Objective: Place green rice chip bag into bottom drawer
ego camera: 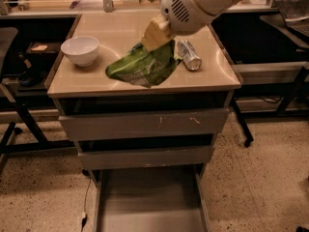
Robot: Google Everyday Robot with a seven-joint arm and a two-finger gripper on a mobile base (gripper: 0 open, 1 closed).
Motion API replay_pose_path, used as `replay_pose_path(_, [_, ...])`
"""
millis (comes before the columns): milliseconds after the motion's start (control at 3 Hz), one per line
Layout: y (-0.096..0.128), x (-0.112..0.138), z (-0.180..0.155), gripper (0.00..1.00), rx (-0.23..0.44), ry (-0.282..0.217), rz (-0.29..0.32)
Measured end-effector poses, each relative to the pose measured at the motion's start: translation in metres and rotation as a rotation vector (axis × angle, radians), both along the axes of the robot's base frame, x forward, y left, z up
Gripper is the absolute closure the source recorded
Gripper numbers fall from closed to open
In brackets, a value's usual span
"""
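My gripper [147,42], with tan fingers on a white arm, is shut on the top edge of the green rice chip bag [144,67]. The bag hangs tilted from it over the front middle of the beige cabinet top [96,83]. The bottom drawer [149,204] is pulled open below, and its flat grey floor shows with nothing on it. The bag is well above the drawer and slightly behind it.
A white bowl [80,49] sits on the left of the cabinet top. A silver can [189,55] lies just right of the bag. Two closed grey drawer fronts [145,124] sit above the open drawer. Dark shelving stands on both sides, over speckled floor [260,187].
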State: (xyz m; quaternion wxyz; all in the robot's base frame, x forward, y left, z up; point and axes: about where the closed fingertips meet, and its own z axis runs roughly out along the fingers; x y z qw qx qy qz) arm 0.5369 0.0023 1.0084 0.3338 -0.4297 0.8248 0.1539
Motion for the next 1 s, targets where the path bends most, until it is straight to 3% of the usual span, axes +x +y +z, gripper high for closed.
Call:
replay_pose_path(333, [-0.0025, -0.0123, -0.0345, 1.0, -0.034, 0.06, -0.005])
replay_pose_path(1000, [-0.0017, -0.0216, -0.0329, 1.0, -0.028, 0.037, -0.014])
